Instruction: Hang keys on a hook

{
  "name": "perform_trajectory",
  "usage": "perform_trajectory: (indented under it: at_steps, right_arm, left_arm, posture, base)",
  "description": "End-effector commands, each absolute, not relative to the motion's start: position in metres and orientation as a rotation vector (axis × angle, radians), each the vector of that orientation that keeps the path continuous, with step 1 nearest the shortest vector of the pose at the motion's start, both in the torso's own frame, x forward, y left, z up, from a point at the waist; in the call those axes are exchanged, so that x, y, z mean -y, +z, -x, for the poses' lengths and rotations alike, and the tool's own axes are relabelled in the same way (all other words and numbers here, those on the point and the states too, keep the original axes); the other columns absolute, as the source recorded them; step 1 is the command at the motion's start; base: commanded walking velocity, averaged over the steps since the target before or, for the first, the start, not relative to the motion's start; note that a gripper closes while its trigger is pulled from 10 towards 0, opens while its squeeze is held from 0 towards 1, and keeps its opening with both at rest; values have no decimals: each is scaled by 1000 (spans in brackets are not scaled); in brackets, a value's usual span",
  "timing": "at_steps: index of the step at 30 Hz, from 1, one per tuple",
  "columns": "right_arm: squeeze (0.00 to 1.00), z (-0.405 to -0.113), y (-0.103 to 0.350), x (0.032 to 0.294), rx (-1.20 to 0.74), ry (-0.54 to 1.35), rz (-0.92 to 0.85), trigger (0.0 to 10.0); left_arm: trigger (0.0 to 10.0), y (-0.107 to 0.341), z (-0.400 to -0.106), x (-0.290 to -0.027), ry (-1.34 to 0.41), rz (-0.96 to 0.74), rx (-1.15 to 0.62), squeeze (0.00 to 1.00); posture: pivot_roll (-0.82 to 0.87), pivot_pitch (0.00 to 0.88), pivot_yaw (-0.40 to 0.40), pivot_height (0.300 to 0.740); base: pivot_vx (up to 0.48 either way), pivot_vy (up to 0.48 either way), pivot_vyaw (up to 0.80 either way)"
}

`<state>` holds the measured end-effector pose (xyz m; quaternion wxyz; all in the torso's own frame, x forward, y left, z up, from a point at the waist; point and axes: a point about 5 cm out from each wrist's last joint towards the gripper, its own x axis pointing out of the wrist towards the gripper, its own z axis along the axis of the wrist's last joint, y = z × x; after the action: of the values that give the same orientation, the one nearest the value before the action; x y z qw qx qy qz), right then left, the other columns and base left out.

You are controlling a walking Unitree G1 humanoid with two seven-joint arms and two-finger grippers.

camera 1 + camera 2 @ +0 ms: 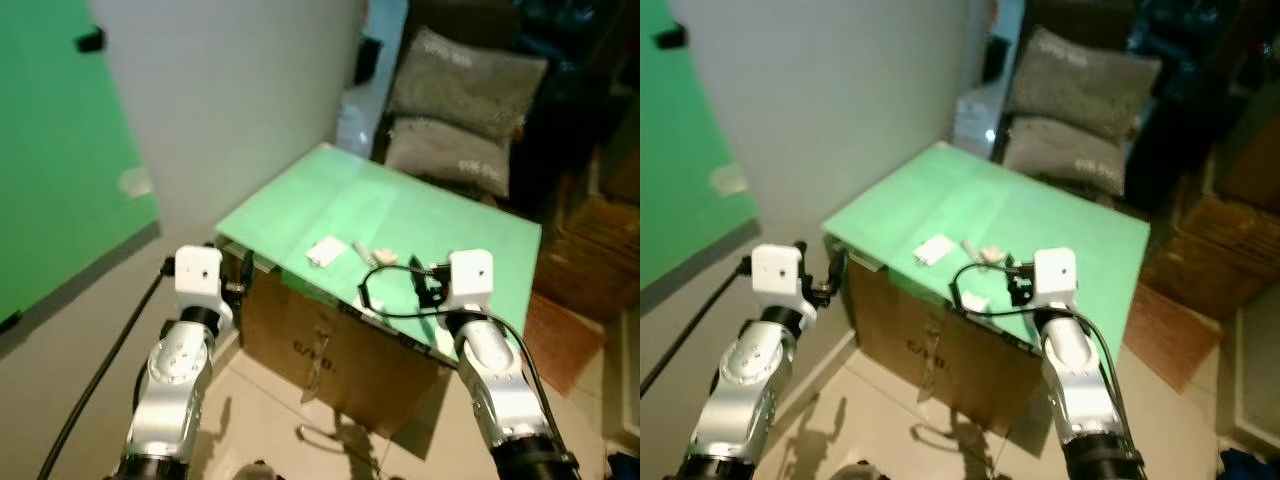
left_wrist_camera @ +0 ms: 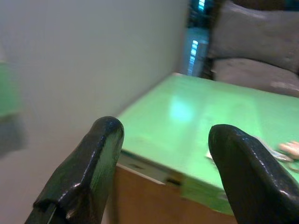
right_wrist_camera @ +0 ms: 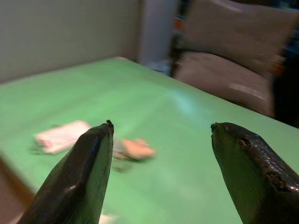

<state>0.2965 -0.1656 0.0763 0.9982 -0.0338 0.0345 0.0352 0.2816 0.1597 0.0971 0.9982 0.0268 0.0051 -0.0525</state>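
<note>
Green covers the table top [image 1: 450, 215] in the middle of the frame, with a brown box [image 1: 340, 365] under it and grey cushions [image 1: 460, 90] at the upper right. Both grippers are held well above the table, left gripper [image 2: 161, 158] and right gripper [image 3: 161, 154], fingers spread and holding nothing. Blurry keys [image 1: 378, 257] lie mid-table beside a white card [image 1: 325, 251].

White wall [image 1: 240, 90], green tabletop [image 1: 400, 215], grey cushions [image 1: 465, 75] behind.

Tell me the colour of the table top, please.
Light green table top, clearest in the left eye view.
</note>
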Motion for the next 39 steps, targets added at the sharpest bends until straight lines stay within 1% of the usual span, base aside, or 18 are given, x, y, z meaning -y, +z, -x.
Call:
perform_trajectory:
  at_steps: [1,4,17,23,25,27,30,34,35,36,39]
  right_arm:
    - [0,-294,74,177,-74,34,78,10000]
    - [0,-294,74,176,-80,53,100,10000]
    - [0,-295,72,174,-92,62,87,10000]
    - [0,-296,71,172,-96,78,93,10000]
    - [0,-297,72,171,-92,83,93,10000]
    - [0,-297,72,170,-90,87,93,10000]
    - [0,-297,72,170,-89,89,93,10000]
    - [0,-297,72,169,-88,97,94,10000]
    - [0,-297,72,169,-90,99,95,10000]
    - [0,-297,71,169,-92,101,96,10000]
    - [0,-297,71,168,-94,101,96,10000]
  left_arm:
    - [10000,100,-284,-152,-129,-59,0,0]
    - [10000,100,-284,-151,-130,-58,5,0]
    - [10000,100,-284,-153,-115,-79,6,0]
    - [10000,99,-284,-156,-96,-76,3,0]
    - [10000,102,-283,-154,-128,-68,24,0]
    - [10000,106,-282,-152,-153,-67,53,0]
    - [10000,105,-283,-152,-152,-76,47,0]
    - [10000,104,-284,-155,-113,-66,29,0]
    - [10000,102,-284,-158,-94,-65,24,263]
    - [10000,101,-285,-159,-96,-52,10,1000]
    - [10000,99,-284,-161,-80,-34,2,1000]
  posture:
    - [66,0,-53,696]
    - [65,0,-54,696]
    - [73,0,-62,696]
    - [79,0,-66,696]
    - [82,0,-68,696]
    - [82,0,-68,696]
    - [82,0,-68,696]
    - [80,0,-66,696]
    - [80,0,-66,696]
    - [79,0,-66,696]
    - [79,0,-66,696]
  base:
    - [0,0,0]
    - [0,0,-140]
    - [0,0,-739]
    - [0,0,0]
    - [0,0,0]
    - [398,0,0]
    - [480,0,0]
    - [480,0,0]
    - [472,0,0]
    - [465,0,0]
    - [469,0,0]
